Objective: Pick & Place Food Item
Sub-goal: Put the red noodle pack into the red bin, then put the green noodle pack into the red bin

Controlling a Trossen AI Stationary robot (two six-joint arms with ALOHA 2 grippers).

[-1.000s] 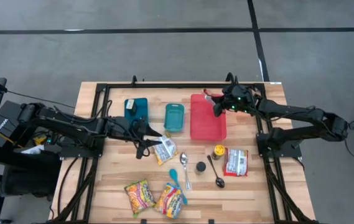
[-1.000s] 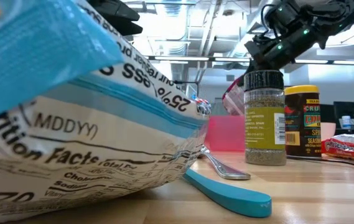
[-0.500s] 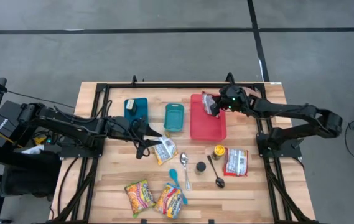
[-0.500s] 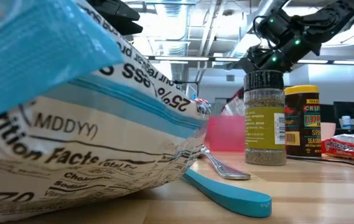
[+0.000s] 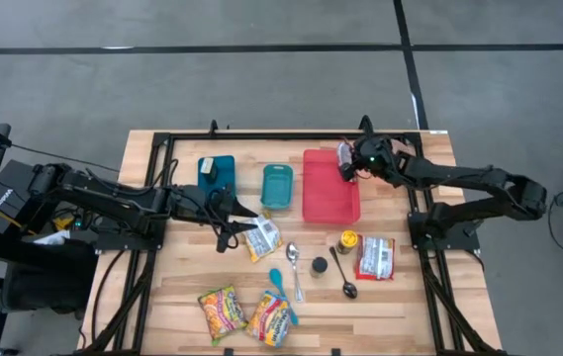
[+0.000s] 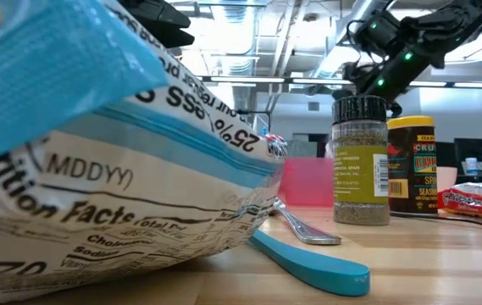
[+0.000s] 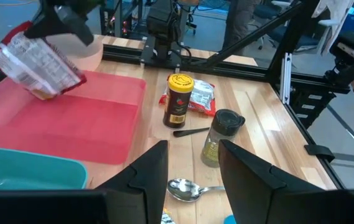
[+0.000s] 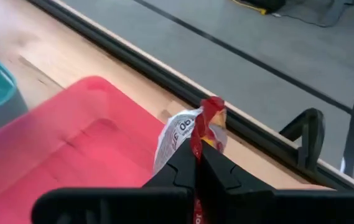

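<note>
Holding: my right gripper (image 5: 344, 164) has its fingers pinched on a red-and-white snack packet (image 8: 192, 134), gripped by the crimped edge.
Packet position: it hangs in the air over the red tray (image 5: 328, 195), at about the tray's 1 o'clock corner in the high view; the left wrist view shows the packet (image 7: 35, 65) tilted and close above the tray floor, and I cannot tell whether it touches.
Progress: I judge the pick done and the carry nearly done; lowering and letting go are left.
Left side: my left gripper (image 5: 238, 212) waits at about 9 o'clock on the table, fingers partly spread on nothing, just beside a white-and-blue bag (image 5: 261, 237).
Still out on the table: two bright snack bags (image 5: 246, 313) at 6 o'clock, another red packet (image 5: 376, 256) at 4 o'clock, beside a yellow-lidded jar (image 5: 348, 240) and a dark-lidded spice shaker (image 6: 359, 161).
Other bins: a teal bin (image 5: 277, 185) and a darker blue bin (image 5: 217, 171) sit at 9 o'clock of the red tray.
Risk: released this near the corner, I reckon the packet could land on the rim.
</note>
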